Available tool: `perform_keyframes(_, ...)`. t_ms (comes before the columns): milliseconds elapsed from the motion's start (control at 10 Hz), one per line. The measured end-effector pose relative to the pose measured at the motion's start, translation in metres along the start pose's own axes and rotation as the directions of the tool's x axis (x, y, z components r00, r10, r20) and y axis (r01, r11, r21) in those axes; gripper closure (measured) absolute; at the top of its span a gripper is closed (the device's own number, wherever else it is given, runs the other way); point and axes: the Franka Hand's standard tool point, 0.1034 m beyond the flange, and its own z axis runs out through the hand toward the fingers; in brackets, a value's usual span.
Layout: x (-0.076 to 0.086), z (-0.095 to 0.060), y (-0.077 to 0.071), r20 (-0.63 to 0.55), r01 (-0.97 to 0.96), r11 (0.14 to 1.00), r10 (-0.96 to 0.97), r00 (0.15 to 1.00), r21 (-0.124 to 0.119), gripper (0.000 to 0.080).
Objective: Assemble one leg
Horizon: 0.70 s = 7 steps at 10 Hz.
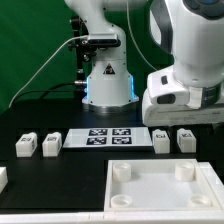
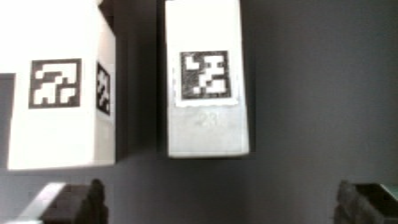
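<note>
Exterior and wrist views of 1 Panda arm (image 1: 190,50) hanging over a black table (image 1: 60,190). The gripper (image 2: 222,204) is standing wide open, its 2 dark fingertips (image 2: 71,200) showing at the frame edge with dark table surface between them; it is holding nothing. In the wrist view the leg (image 2: 205,85), a white block bearing a black-and-white tag (image 2: 208,75), is lying on the table, roughly centred within the span of the fingers but ahead of the tips and apart from them. A neighbouring leg (image 2: 63,100) is lying parallel and just beside it, a narrow dark gap separating the 2. In the exterior view 4 such blocks are sitting in 1 row: the far-left leg (image 1: 25,145) and inner-left leg (image 1: 51,144) on one side of the marker board (image 1: 108,137), the inner-right leg (image 1: 162,140) and far-right leg (image 1: 186,139) on the other. The arm's white wrist housing (image 1: 185,100) is hanging above the right pair; which of these 2 is the centred block cannot be told. A large white slab (image 1: 150,195) with round corner sockets is lying nearer the camera.
</note>
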Motion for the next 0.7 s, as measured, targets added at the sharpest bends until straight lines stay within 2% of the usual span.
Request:
perform_keyframes(300,-0.0014,0.0039,-0.0067,0.242,0.002,1.0,0.003,0.97,-0.019,0.0151)
perform_keyframes(400,0.0019,0.0057,-0.0067,0.275,0.005,1.0,0.0,0.962,-0.017,0.0151)
perform_keyframes(700,0.0025,0.0056,-0.0073,0.27,0.005,1.0,-0.001,0.963,-0.017,0.0151)
